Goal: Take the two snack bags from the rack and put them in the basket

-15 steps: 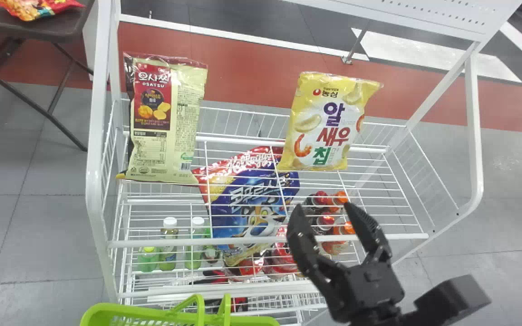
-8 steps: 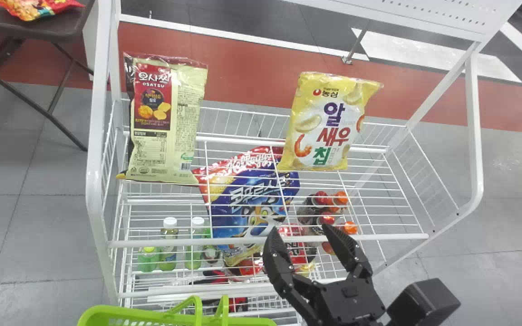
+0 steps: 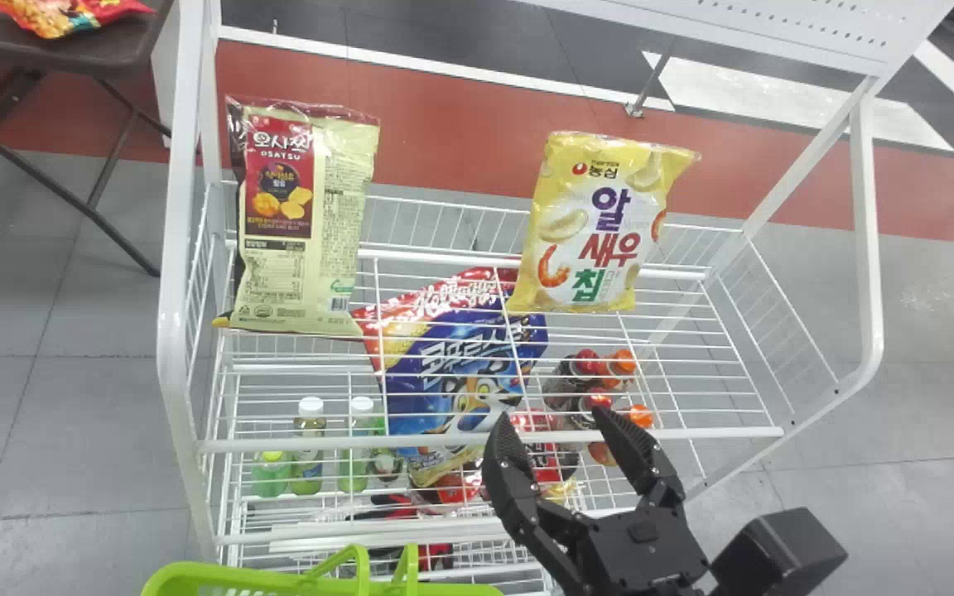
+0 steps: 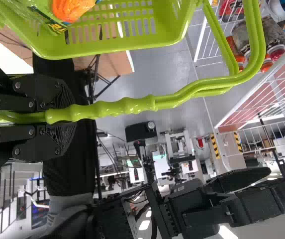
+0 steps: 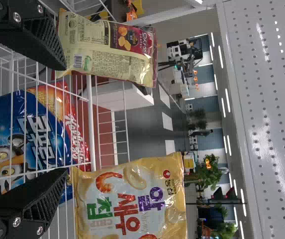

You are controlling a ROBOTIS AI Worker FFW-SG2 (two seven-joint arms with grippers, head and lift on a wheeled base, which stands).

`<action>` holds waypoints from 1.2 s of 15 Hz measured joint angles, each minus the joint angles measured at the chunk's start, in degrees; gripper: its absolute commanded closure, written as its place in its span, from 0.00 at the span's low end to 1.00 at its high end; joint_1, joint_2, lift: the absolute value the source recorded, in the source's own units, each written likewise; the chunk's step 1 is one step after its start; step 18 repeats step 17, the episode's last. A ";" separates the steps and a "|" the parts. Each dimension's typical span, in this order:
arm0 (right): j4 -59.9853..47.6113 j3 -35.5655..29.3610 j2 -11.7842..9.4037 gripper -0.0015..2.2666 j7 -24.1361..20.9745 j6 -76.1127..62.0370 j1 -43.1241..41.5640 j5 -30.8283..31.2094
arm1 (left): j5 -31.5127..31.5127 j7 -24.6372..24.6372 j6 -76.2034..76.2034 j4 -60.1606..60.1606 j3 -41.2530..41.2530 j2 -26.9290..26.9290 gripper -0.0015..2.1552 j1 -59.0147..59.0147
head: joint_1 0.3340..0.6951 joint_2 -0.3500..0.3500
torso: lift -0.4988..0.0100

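Yellow snack bag (image 3: 597, 240) and cream snack bag (image 3: 303, 240) stand upright on the upper wire shelf of a white rack (image 3: 172, 314), the cream one toward the left end, the yellow one well apart from it to the right. The robot's right hand (image 3: 556, 420) is at the shelf's front edge, spread wide with nothing in its grasp. Its left hand (image 4: 65, 117) is closed around the handle (image 4: 127, 105) of a green basket (image 3: 237, 573) at the front of the rack, where an orange-and-green packet (image 4: 72, 8) lies. Beneath the upper shelf, a blue-and-red bag (image 3: 460, 364) shares the rack with capped bottles (image 3: 309, 451).
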 measured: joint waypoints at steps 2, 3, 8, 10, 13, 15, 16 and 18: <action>-0.01 0.15 -0.05 0.04 0.03 0.00 0.05 0.17 | 0.00 -0.12 -0.24 -0.03 0.00 0.00 0.76 0.19 | 1.00 0.00 | 0.96; -0.01 0.21 -0.08 0.04 0.05 0.00 0.05 0.29 | 0.00 -0.17 -0.34 -0.03 0.00 0.00 0.76 0.26 | 1.00 0.00 | 0.96; 0.06 0.43 -0.34 0.04 -0.01 0.00 -0.16 0.38 | -0.01 -0.06 -1.32 0.03 0.01 -0.15 0.76 0.34 | 1.00 0.00 | 0.96; 0.04 0.44 -0.40 0.04 -0.04 0.00 -0.24 0.38 | -0.01 0.01 -1.40 0.06 0.01 -0.19 0.76 0.32 | 1.00 0.00 | 0.96; 0.01 0.38 -0.47 0.04 -0.04 0.00 -0.29 0.34 | 0.06 0.37 -1.41 0.12 0.00 -0.49 0.76 0.30 | 1.00 0.00 | 0.96; 0.04 0.27 -0.52 0.04 -0.04 -0.09 -0.23 0.30 | 0.14 0.85 -1.41 0.15 -0.05 -0.65 0.76 0.37 | 1.00 0.00 | 0.96; 0.04 0.22 -0.55 0.04 -0.04 -0.28 -0.11 0.29 | 0.16 1.24 -1.35 0.15 -0.08 -0.69 0.76 0.44 | 1.00 0.00 | 0.96; 0.04 0.18 -0.60 0.04 -0.04 -0.57 0.06 0.29 | 0.18 1.82 -1.28 0.15 -0.12 -0.75 0.76 0.61 | 1.00 0.00 | 0.96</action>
